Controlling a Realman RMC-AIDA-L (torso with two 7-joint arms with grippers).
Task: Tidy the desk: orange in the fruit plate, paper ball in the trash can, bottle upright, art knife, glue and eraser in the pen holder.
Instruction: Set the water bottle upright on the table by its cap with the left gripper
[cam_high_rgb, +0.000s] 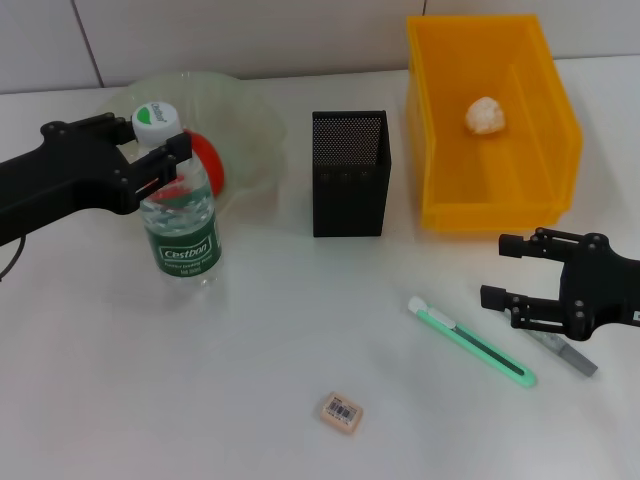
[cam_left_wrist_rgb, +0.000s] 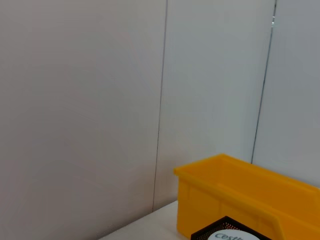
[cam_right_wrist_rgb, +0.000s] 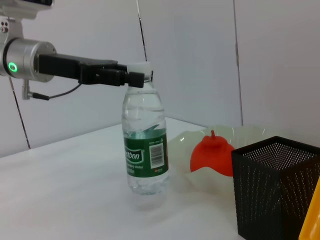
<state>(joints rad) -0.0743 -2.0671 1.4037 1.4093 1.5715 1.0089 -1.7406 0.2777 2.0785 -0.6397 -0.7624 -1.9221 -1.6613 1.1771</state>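
Left gripper (cam_high_rgb: 158, 152) pinched the neck of the upright bottle (cam_high_rgb: 180, 225), left of frame centre, before the fruit plate (cam_high_rgb: 245, 120) holding the orange (cam_high_rgb: 208, 160). Right gripper (cam_high_rgb: 500, 272) hung spread, lower right, over the glue (cam_high_rgb: 563, 352).

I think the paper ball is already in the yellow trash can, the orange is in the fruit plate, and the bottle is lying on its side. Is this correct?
Not quite. The bottle is held upright, with the left hand at its neck below the cap; the head and right wrist views both show this. The rest holds: the paper ball lies in the trash can, and the orange sits in the fruit plate.
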